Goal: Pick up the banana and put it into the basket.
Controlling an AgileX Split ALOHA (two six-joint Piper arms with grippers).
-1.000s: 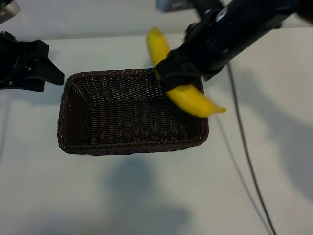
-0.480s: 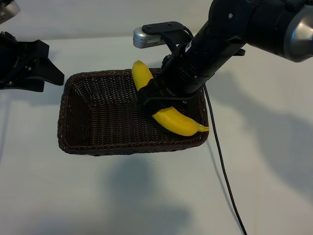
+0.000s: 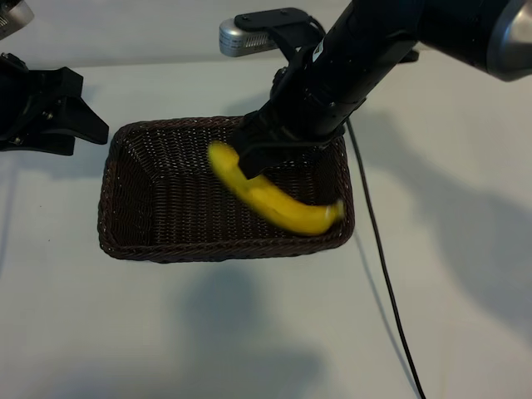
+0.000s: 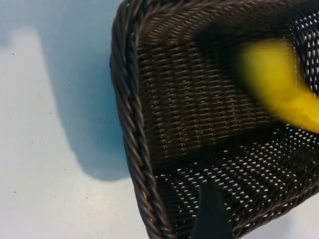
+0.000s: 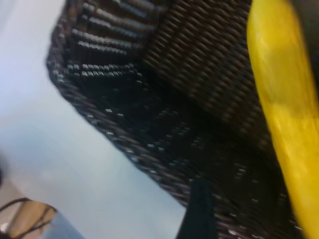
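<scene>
The yellow banana [image 3: 274, 204] shows blurred inside the dark brown wicker basket [image 3: 116, 224], slanting from the middle toward the right end, just under my right gripper [image 3: 270, 158]. That gripper hangs over the basket's right half with its jaws open, and the banana is loose below them. In the right wrist view the banana [image 5: 284, 109] lies over the basket's weave [image 5: 89, 99], apart from one dark finger [image 5: 199, 214]. My left gripper [image 3: 87, 116] is parked open at the table's left, beside the basket's left end. Its wrist view shows the basket's rim [image 4: 132, 124] and the blurred banana [image 4: 279, 84].
A black cable [image 3: 382, 266] runs down the white table to the right of the basket. The right arm and its silver wrist camera [image 3: 241, 37] hang over the basket's far right corner. Bare table lies in front of the basket.
The right gripper carried the banana down over the basket, then opened. The banana has dropped and swung leftward inside the basket, blurred in motion. The left arm has not moved.
</scene>
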